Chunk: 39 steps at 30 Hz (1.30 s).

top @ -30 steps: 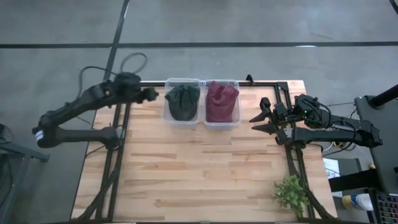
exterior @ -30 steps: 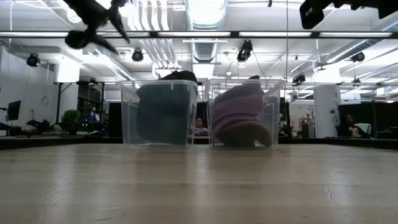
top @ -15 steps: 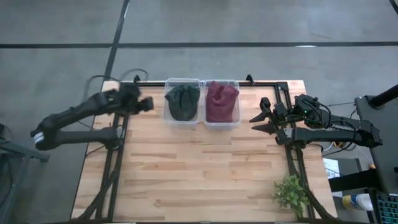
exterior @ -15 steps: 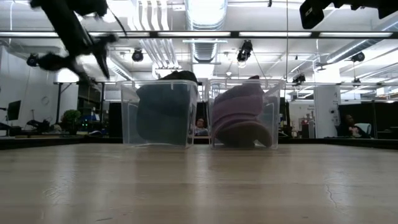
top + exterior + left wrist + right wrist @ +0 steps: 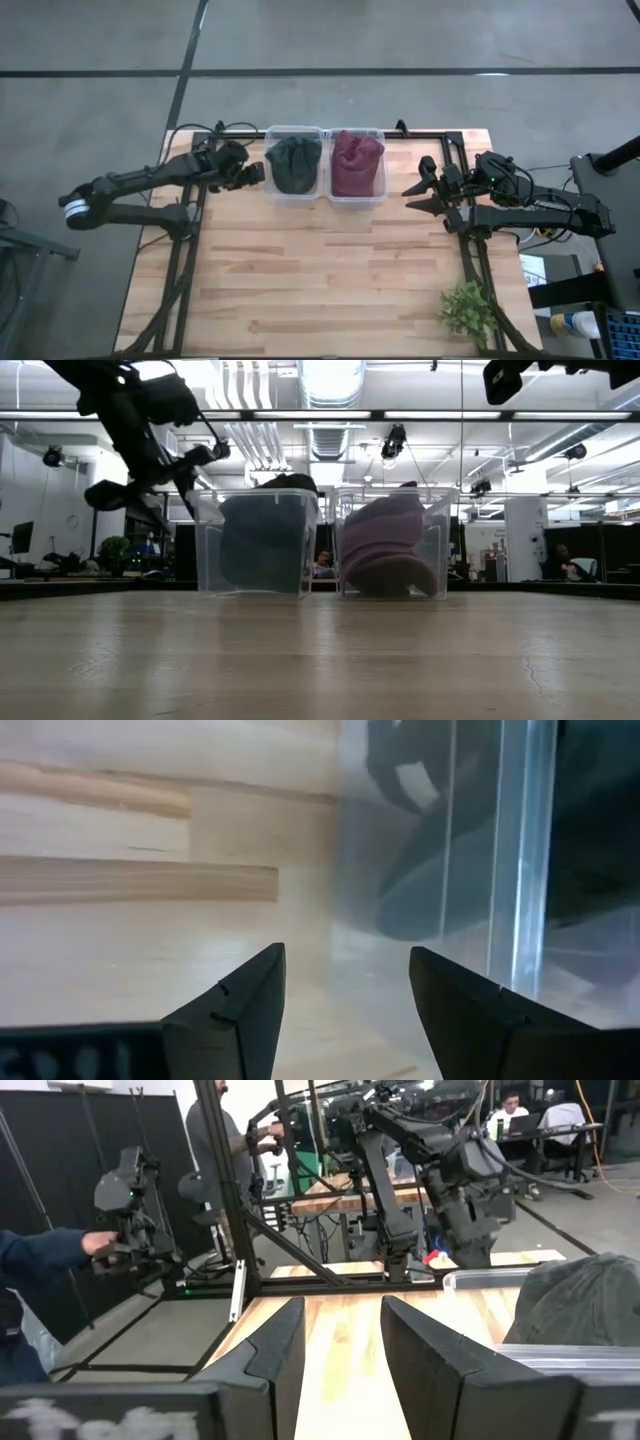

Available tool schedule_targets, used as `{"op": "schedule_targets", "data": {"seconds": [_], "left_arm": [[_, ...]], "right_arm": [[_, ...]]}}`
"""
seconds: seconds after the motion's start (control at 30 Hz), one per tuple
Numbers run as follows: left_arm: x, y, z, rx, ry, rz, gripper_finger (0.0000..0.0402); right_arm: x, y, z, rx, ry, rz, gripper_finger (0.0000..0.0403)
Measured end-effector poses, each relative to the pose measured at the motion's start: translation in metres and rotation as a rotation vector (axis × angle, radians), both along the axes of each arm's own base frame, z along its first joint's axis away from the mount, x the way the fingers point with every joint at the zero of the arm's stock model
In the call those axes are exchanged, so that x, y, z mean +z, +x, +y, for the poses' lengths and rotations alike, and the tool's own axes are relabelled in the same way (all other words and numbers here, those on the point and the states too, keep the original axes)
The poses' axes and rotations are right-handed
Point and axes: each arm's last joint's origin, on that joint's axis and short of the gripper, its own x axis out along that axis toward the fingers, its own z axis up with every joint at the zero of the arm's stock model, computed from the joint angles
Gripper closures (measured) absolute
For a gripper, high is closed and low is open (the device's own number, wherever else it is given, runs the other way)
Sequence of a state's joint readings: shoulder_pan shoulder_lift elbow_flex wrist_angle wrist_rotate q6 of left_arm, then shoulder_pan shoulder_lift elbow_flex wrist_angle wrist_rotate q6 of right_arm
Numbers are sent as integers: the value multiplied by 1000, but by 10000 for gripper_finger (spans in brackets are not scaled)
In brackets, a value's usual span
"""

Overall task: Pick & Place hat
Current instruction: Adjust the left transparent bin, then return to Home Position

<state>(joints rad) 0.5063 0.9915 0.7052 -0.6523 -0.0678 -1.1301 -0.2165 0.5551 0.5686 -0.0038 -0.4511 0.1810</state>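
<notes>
Two clear bins stand side by side at the table's far edge. The left bin (image 5: 293,162) holds a dark green hat (image 5: 292,163); the right bin (image 5: 356,165) holds a maroon hat (image 5: 356,162). The low view shows the green hat (image 5: 262,545) and the maroon hat (image 5: 390,550) resting inside the bins. My left gripper (image 5: 252,175) is open, just left of the green hat's bin and above the table (image 5: 150,475). Its wrist view looks between the fingers (image 5: 345,1010) at the bin's wall (image 5: 520,870). My right gripper (image 5: 415,195) waits open, right of the bins (image 5: 340,1350).
A small green plant (image 5: 468,312) stands at the table's near right corner. Bare wooden tabletop (image 5: 320,270) lies in front of the bins. Black frame rails run along both sides. In the right wrist view, a person's sleeve (image 5: 40,1250) and other robot rigs show beyond the table.
My left gripper has come down from high above the table's far left, moving toward the near edge and then right, up to the left wall of the green hat's bin. It has stayed open. The hats and bins have not moved.
</notes>
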Motion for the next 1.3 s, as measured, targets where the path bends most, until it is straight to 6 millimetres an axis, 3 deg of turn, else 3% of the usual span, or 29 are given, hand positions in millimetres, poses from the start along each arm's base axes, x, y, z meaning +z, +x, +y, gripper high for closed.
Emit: {"op": "schedule_targets", "data": {"seconds": [0.33,0.47,0.57,0.73,0.83,0.97,1.13,1.3], "left_arm": [[6,7,2,-31,15,-48,195],[6,-7,1,-28,-31,73,195],[20,-20,-2,-21,-1,154,195],[66,-31,-11,-229,344,122,195],[87,-35,-22,-365,578,-22,195],[102,-52,-37,-421,773,-154,195],[96,-78,-52,-459,846,-297,195],[70,-93,-61,-480,899,-453,195]], "right_arm": [[1,-1,0,-3,-1,-6,273],[1,-1,0,-4,1,-6,273],[1,-1,0,-5,9,-4,273],[0,-1,-1,-30,144,29,273],[-2,-9,3,30,30,39,273],[-3,-27,7,31,-61,17,273],[-4,-58,11,-55,-99,-12,273],[-10,-78,16,-65,-118,-74,273]]}}
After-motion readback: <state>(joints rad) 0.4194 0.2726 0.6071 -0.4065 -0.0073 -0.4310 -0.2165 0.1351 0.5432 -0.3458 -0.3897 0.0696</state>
